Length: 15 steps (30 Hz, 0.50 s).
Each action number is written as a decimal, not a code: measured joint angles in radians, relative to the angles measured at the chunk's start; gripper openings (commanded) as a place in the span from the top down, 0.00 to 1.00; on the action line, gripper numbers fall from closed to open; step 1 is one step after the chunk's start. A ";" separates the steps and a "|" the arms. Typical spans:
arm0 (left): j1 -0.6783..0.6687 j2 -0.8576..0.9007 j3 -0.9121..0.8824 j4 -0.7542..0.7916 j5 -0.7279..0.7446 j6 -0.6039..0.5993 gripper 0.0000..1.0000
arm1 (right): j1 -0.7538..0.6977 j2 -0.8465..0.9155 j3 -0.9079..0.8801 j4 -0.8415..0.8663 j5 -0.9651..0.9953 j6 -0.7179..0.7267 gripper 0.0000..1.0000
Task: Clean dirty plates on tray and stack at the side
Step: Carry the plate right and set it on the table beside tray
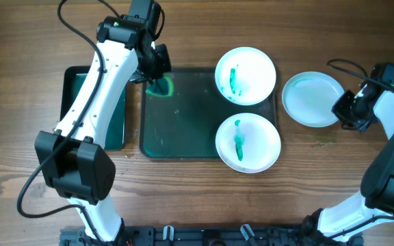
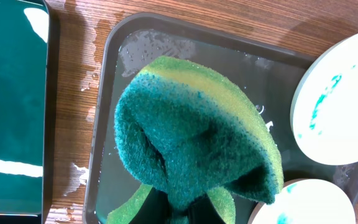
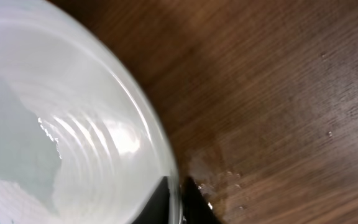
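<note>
Far left, narrow green tray (image 1: 117, 130). Next, left gripper (image 1: 157, 76) clamped on a folded green sponge (image 2: 191, 137) at the upper-left corner of the large dark-green tray (image 1: 183, 126). On that tray's right side, upper smeared plate (image 1: 245, 75) and lower smeared plate (image 1: 247, 142). Further right, on the wooden table (image 1: 183, 198), wiped plate (image 1: 310, 99), right rim pinched by the right gripper (image 3: 180, 196).

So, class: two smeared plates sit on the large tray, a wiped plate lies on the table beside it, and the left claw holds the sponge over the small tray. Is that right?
One slip: the left claw holds the sponge over the large tray, not the small tray, as the left wrist view shows. The rest stands, wiped plate included.
</note>
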 measured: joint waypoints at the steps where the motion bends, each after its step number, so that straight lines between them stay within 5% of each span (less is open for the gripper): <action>1: 0.000 0.000 0.000 0.000 0.000 0.000 0.96 | 0.000 0.000 -0.002 -0.001 0.003 0.000 0.78; 9: 0.000 0.000 0.000 -0.002 0.000 0.000 0.96 | 0.001 -0.003 0.113 -0.286 -0.023 -0.003 0.77; 15: -0.001 0.000 0.000 -0.008 0.000 0.000 0.96 | 0.025 -0.062 0.257 -0.463 -0.245 -0.130 0.77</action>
